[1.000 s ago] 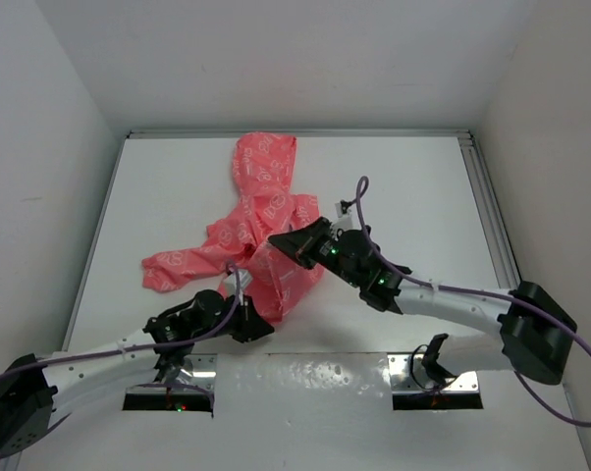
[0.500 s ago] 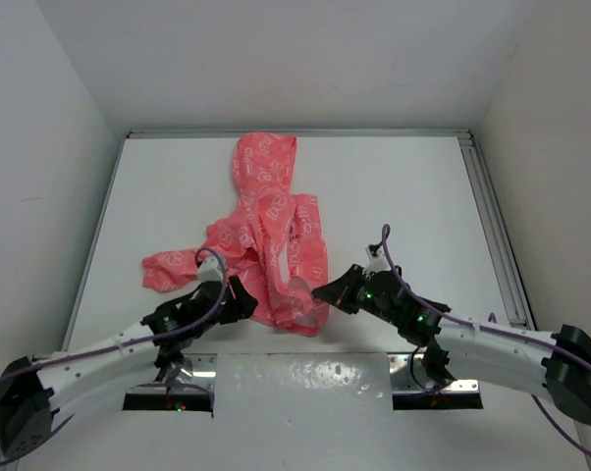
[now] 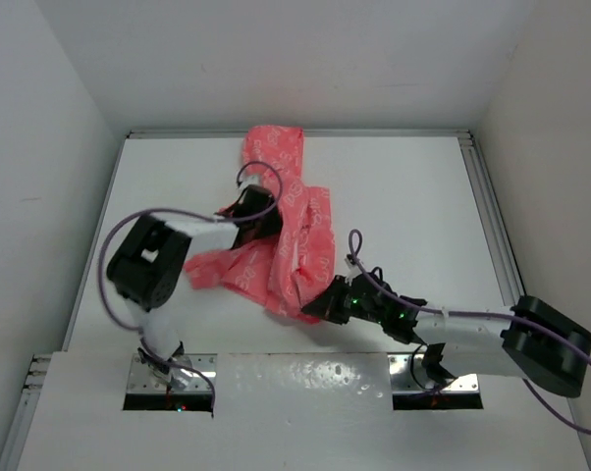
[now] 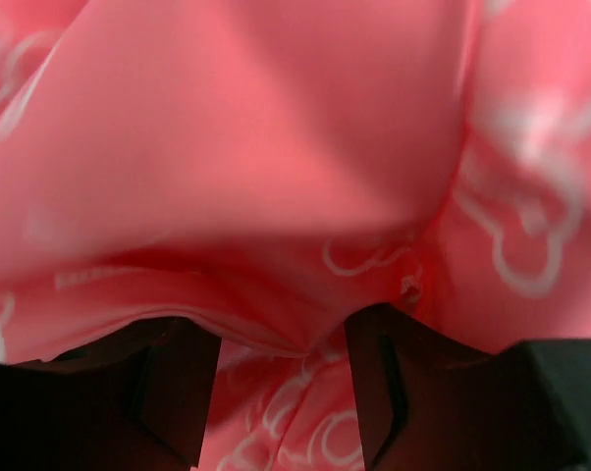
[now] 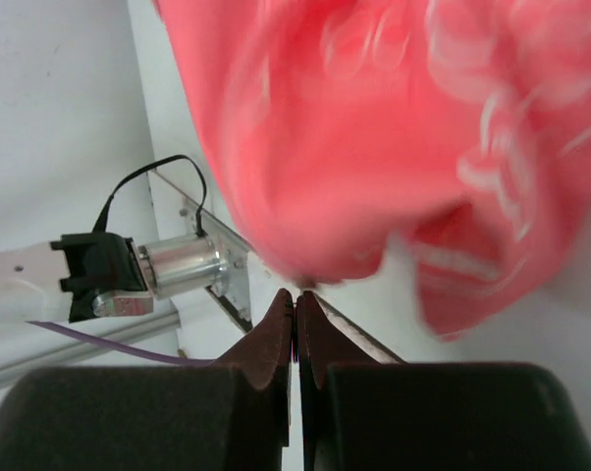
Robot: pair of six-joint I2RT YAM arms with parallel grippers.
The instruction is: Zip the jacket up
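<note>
The coral-pink jacket (image 3: 297, 228) with white outline print lies crumpled down the middle of the white table, hood end toward the back wall. My left gripper (image 3: 257, 218) hangs over its middle. In the left wrist view that gripper (image 4: 281, 332) is open, and a fold of the jacket (image 4: 276, 147) bulges between and under the dark fingers (image 4: 173, 392). My right gripper (image 3: 323, 306) is at the jacket's near hem. In the right wrist view that gripper (image 5: 297, 292) is shut, and the lowest point of the blurred jacket (image 5: 374, 128) is pinched at the very tips.
The table (image 3: 413, 196) is boxed in by white walls, with a metal rail (image 3: 489, 221) along its right edge. Two metal mounting plates (image 3: 428, 378) sit at the near edge. A silver motor (image 5: 178, 260) on a rail shows past my right fingers.
My left arm swung from the jacket's near left corner to over its middle, and its jaws opened. My right gripper, still shut, came down from over the jacket's middle to its near hem.
</note>
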